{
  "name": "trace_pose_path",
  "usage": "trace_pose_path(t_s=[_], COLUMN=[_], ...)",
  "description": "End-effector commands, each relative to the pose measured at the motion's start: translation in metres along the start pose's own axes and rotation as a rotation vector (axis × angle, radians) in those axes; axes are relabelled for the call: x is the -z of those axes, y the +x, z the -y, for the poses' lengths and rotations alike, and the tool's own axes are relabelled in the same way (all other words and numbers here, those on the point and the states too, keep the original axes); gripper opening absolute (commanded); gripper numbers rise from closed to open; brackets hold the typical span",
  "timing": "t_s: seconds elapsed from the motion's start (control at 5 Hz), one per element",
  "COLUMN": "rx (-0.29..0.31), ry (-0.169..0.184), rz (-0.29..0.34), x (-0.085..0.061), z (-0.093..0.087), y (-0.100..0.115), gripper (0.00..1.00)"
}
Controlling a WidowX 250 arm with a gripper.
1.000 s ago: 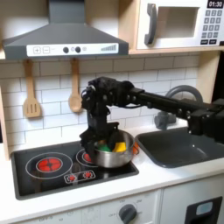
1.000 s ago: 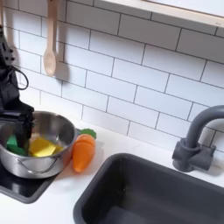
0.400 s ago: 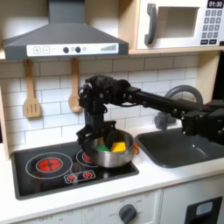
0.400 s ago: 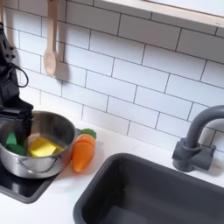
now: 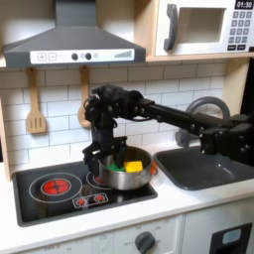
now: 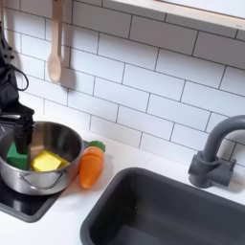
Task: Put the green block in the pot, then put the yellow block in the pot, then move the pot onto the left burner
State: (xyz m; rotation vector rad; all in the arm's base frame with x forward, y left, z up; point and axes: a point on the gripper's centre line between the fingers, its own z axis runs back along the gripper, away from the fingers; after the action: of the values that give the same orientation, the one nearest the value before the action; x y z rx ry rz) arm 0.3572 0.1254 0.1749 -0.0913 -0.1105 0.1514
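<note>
On the stove's right burner in the first exterior view, pot (image 6: pixel 38 158) holds green block (image 6: pixel 16 152) and yellow block (image 6: pixel 47 161); claw (image 6: pixel 24 127) at pot's rim, grip unclear. Move to left burner (image 5: pixel 56 185) remains.

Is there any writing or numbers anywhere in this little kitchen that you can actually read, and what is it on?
"01:30", roughly, on the microwave display at the top right of the first exterior view; blurred, so not certain.
Microwave keypad: markings too small to read.
Range hood control panel: symbols too blurred to read.
Stove front controls: red marks, unreadable.
Second exterior view: no text.
</note>
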Motion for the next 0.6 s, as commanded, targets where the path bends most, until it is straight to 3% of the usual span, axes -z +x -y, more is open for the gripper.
trace_pose_path(t_s=[0.0, 0.2, 0.4], rx=[-0.002, -0.006, -0.014], ry=[0.004, 0.01, 0.0], rz=[-0.006, -0.009, 0.014], x=[0.0027, 0.0053, -0.0016], z=[-0.0007, -0.0019, -0.0024], y=[0.001, 0.0019, 0.0079], gripper=[1.0, 1.0, 1.0])
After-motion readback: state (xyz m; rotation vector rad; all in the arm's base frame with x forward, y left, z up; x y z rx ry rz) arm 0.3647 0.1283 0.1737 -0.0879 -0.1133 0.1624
